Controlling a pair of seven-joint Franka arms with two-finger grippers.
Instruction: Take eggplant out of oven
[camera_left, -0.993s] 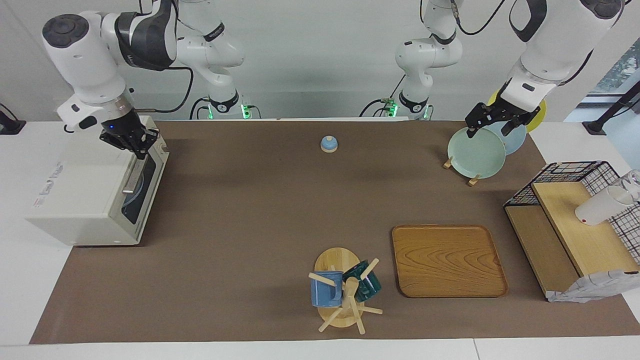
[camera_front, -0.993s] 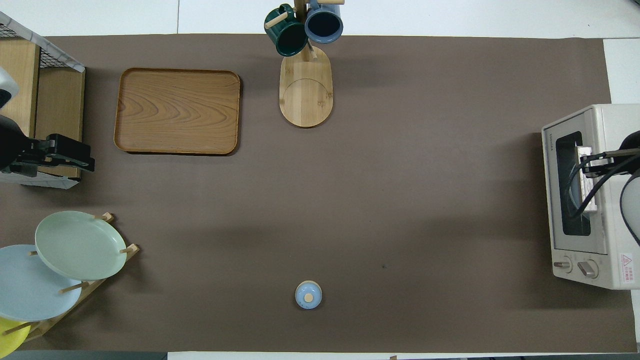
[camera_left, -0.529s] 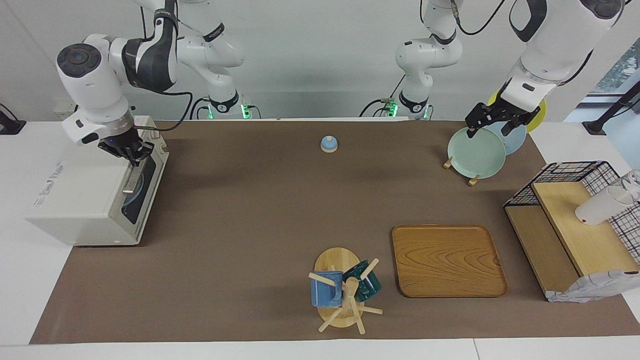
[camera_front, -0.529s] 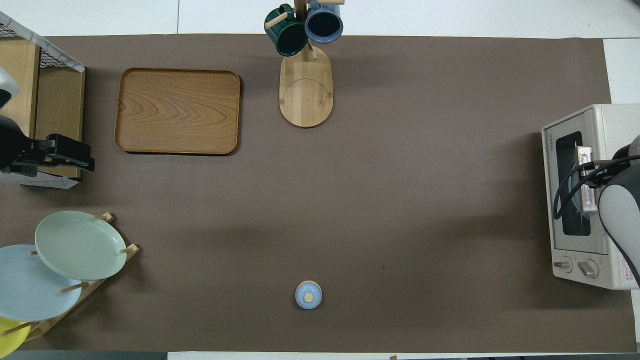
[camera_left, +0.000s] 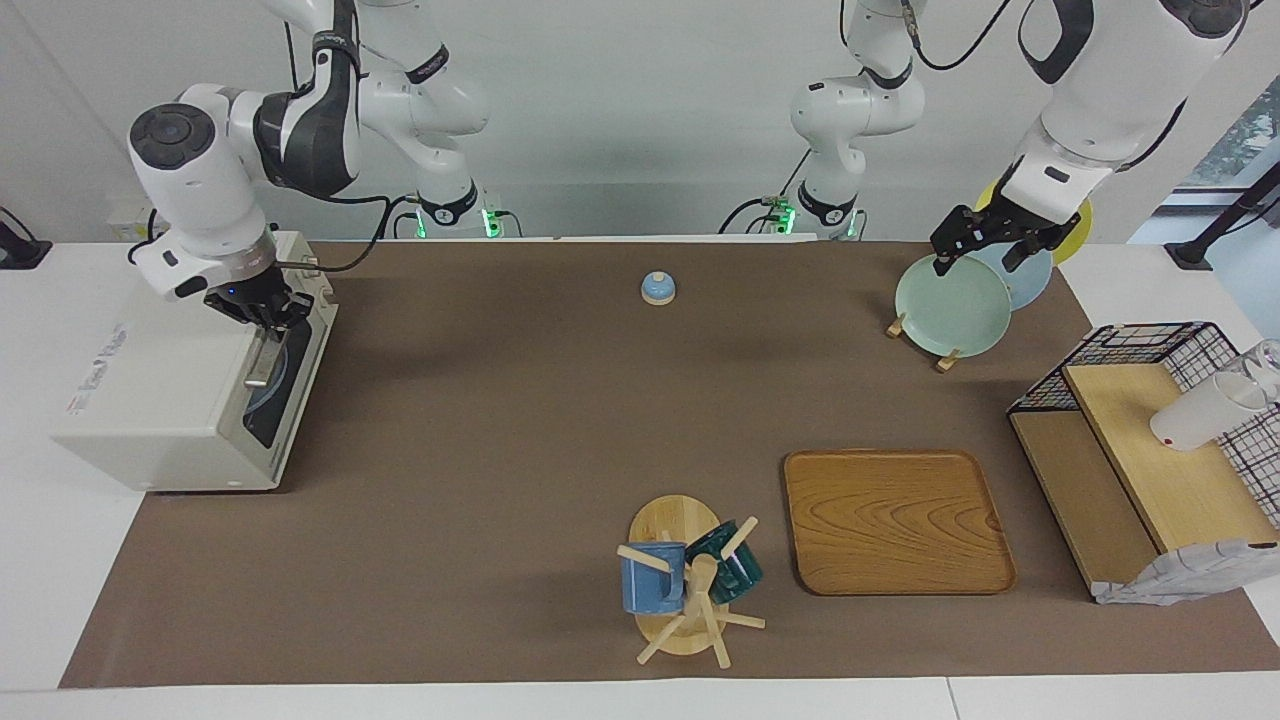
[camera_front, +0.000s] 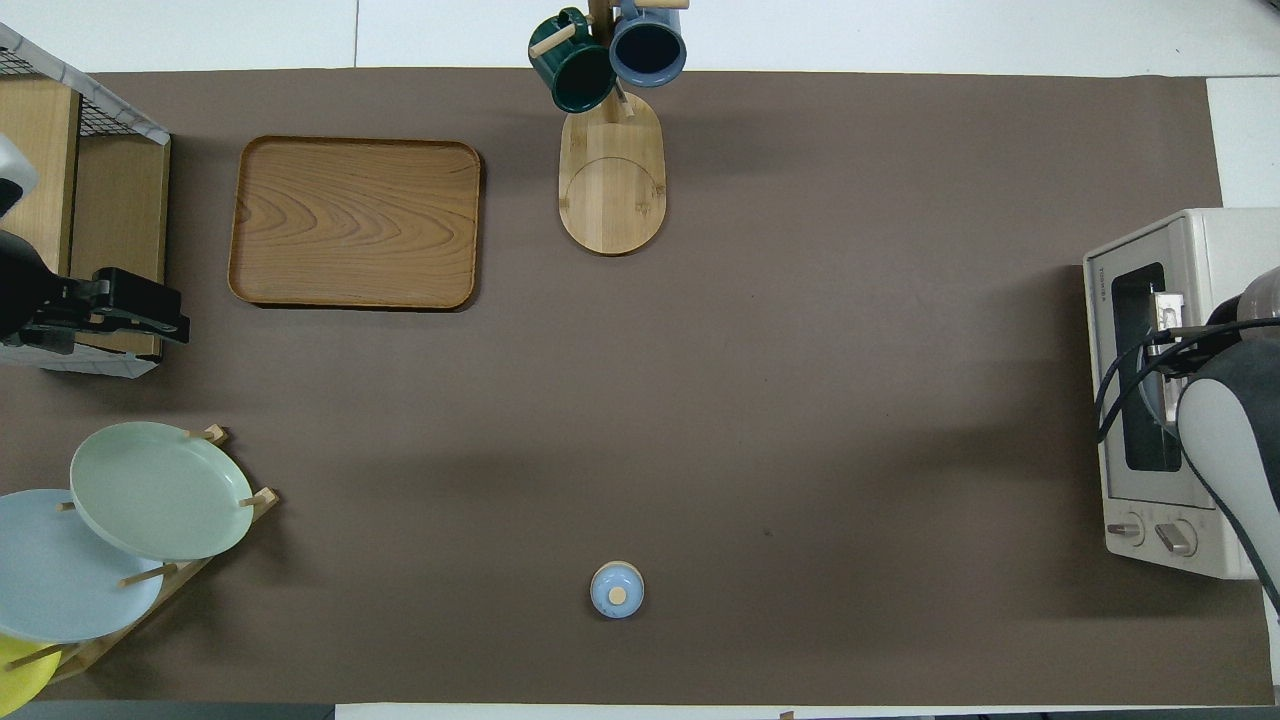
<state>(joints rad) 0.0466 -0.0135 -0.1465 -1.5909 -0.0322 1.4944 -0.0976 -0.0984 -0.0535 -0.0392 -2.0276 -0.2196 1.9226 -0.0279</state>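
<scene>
Starting at the right arm's end of the table: the oven (camera_left: 160, 400) sits there with its dark glass door (camera_left: 283, 385) shut. The right gripper (camera_left: 265, 312) is down at the top edge of that door, right on the handle (camera_left: 260, 365), near the middle of the bar. Whether it has closed on the bar or only rests against it, I cannot tell from here.

No eggplant anywhere in sight! Nothing purple on the table, so it is presumably inside, hidden by the glass.

Here is what matters: the handle's long axis runs along the door's top edge, from nearer the robots to farther, and the door would drop toward the middle of the table. So the likely pull is outward and down, and the right arm is by far the nearer one for it.

Moving along, a small blue bell (camera_left: 658, 288) stands alone, close to the robots.

At the other end, the left gripper (camera_left: 978, 258) waits beside the plates (camera_left: 950, 305), fingers (camera_left: 940, 263) clearly spread, holding nothing, well apart from the oven.
</scene>
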